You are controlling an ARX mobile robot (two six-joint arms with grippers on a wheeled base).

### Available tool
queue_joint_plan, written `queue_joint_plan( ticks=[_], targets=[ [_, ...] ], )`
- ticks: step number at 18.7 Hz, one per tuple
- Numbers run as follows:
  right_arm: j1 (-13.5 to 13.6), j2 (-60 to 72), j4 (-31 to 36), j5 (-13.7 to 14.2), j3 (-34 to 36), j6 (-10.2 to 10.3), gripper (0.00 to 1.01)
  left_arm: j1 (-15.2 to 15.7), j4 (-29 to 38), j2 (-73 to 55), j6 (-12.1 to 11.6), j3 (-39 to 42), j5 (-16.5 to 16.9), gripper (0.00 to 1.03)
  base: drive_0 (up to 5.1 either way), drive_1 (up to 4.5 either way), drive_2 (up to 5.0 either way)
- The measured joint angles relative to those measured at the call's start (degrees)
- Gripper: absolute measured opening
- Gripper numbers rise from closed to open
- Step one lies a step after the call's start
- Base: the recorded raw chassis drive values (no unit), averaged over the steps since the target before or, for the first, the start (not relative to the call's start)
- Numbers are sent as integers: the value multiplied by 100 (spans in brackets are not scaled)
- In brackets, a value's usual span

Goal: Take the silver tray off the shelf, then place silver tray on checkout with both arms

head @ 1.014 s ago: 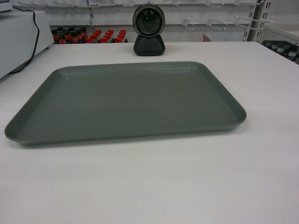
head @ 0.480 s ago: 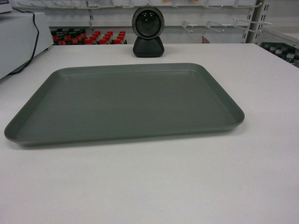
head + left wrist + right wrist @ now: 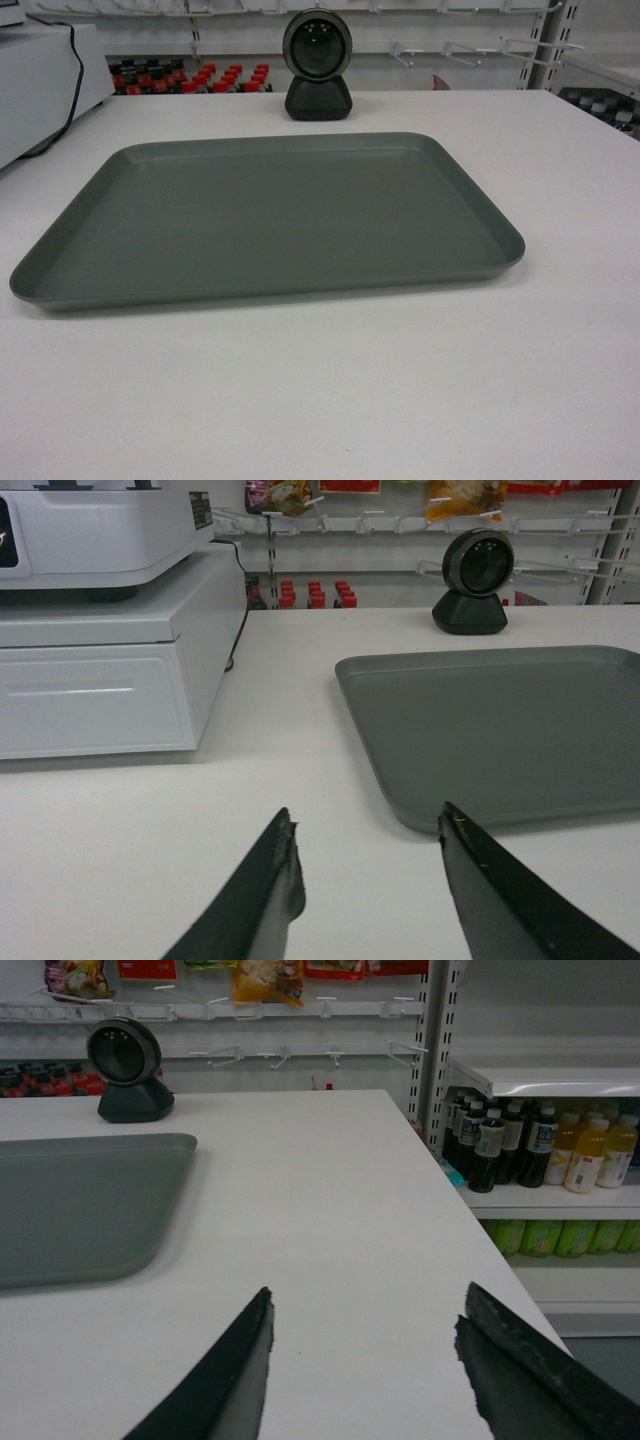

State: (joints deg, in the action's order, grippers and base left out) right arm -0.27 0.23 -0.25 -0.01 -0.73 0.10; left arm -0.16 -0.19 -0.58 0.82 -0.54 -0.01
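Head view silver tray (image 3: 270,215) on checkout (image 3: 330,390), wrist views add spread fingers (image 3: 275,875)

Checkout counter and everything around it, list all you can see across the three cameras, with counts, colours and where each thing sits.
tray: one, dull grey, flat on the counter, empty
counter: one, white, under the tray
scanner: one, black and round, behind the tray
till box: one, white, left of the tray
dark bottles: several, side shelf on the right
orange drinks: a few, same shelf
left tool: black, open, near the tray's corner
right tool: black, open, over bare counter
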Motion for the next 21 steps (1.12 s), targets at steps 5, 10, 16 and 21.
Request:
queue_joint_plan(
  ticks=[5,10,16,21],
  targets=[
    [0,0,2,0,0,4,100,0,0,0,0,0,0,96,0,0,0],
    [0,0,2,0,0,2,98,2,0,0,-4,0,0,98,0,0,0],
    [0,0,0,0,0,2,98,0,-2,0,-4,0,0,98,2,-124,129],
    [0,0,15,0,0,2,98,0,4,0,-4,0,0,98,12,-415,439]
  ],
)
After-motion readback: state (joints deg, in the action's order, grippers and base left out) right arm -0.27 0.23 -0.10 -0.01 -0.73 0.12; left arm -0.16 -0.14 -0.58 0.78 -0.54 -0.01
